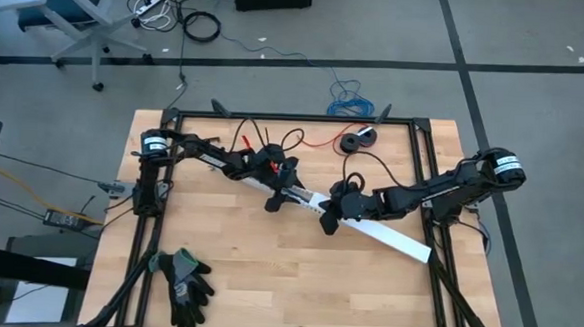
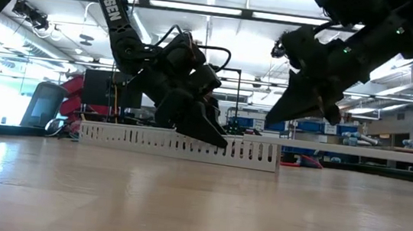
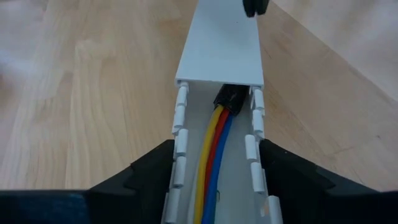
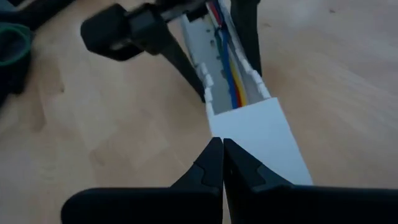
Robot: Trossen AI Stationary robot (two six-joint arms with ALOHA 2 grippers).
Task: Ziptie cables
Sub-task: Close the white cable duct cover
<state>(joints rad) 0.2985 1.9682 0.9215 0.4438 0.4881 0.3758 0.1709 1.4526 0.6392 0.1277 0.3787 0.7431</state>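
Lying in slotted duct [image 3: 183,134]: yellow-red-blue cables [image 3: 214,155] | left gripper [image 3: 214,177] straddles duct | right gripper [image 4: 222,163] closed

The cables [image 3: 214,155] are a little bundle of thin wires; yellow, red and blue show best, running side by side down a white slotted cable duct [image 3: 219,43] lying on the wooden surface [image 1: 296,274]. They're joined at a dark end [image 3: 229,99], tucked right under the edge of the duct's white cover. Pretty straight, lying flat.
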